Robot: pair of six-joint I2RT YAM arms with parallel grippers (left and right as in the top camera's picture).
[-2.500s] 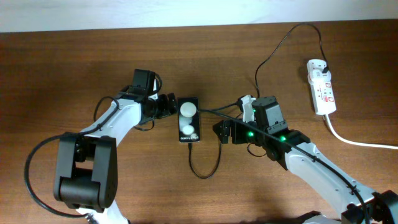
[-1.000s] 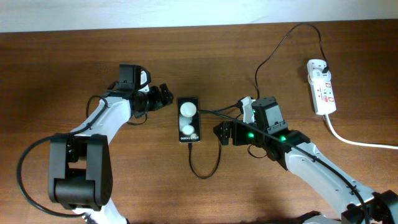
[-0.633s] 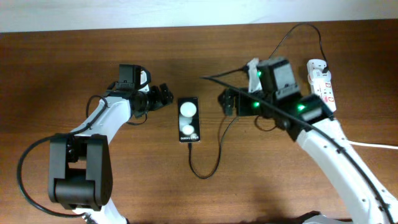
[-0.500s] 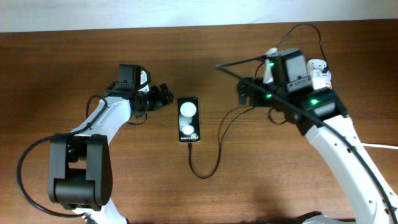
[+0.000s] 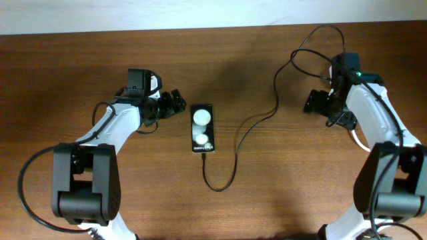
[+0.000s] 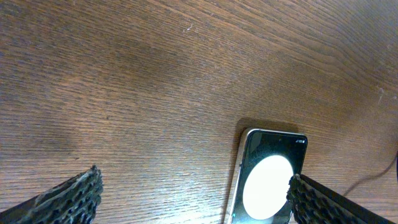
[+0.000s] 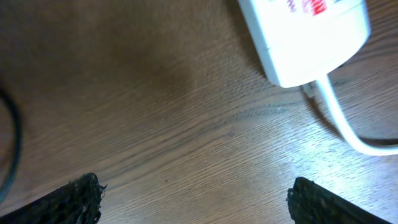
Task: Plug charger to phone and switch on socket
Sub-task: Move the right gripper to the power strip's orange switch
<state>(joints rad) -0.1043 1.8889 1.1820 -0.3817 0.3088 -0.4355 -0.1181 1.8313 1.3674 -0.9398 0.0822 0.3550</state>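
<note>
The phone lies flat at the table's middle, screen up with two white reflections. The charger, a thin black cable, meets the phone's near short end, loops forward, then runs up and right toward the socket. My left gripper is open and empty just left of the phone's far end; the left wrist view shows the phone between and beyond the fingers. My right gripper is open and empty over the socket, which the arm mostly hides from overhead. The right wrist view shows the socket's cord end ahead of the fingers.
The thick white cord leaves the socket and runs off to the right. A stretch of black cable shows at the left edge of the right wrist view. The surface is brown wood; a pale wall strip runs along the far edge.
My right arm has swung from the table's middle to the far right, over the socket. The cable it lifted now lies slack. My left gripper drew back from the phone earlier and has since held still.
</note>
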